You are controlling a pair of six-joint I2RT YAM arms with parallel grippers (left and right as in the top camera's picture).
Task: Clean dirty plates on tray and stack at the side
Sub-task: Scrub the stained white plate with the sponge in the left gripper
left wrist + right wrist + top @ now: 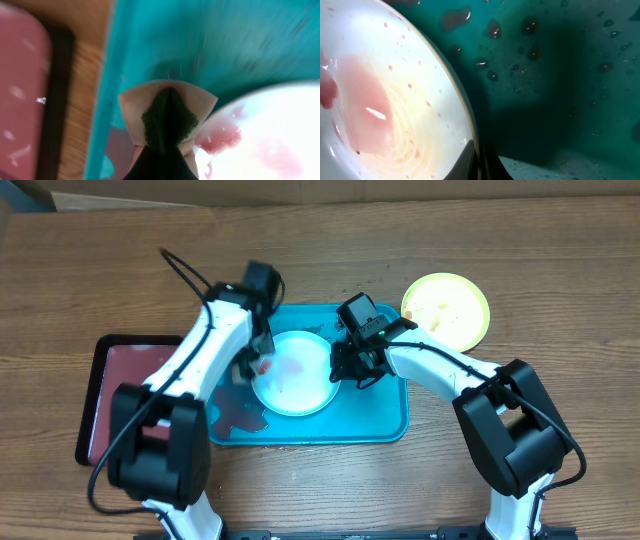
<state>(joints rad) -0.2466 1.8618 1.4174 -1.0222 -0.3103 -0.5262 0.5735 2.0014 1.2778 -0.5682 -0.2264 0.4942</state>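
- The white plate is seated on the turquoise tray; reddish smears are noted on its surface.
- The left gripper is closed on a beige pad, which is held at the plate's left rim.
- The right gripper is clamped narrowly on the plate's right rim.
- The yellow-green plate is set on the table, near the tray's far right corner.
- A dark red tray is placed left of the turquoise one.

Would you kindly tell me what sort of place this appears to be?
Likely a robotics lab bench staged for dishwashing: a wooden table, a wet turquoise tray holding a smeared white plate, and a beige wiping pad in the left pincer.
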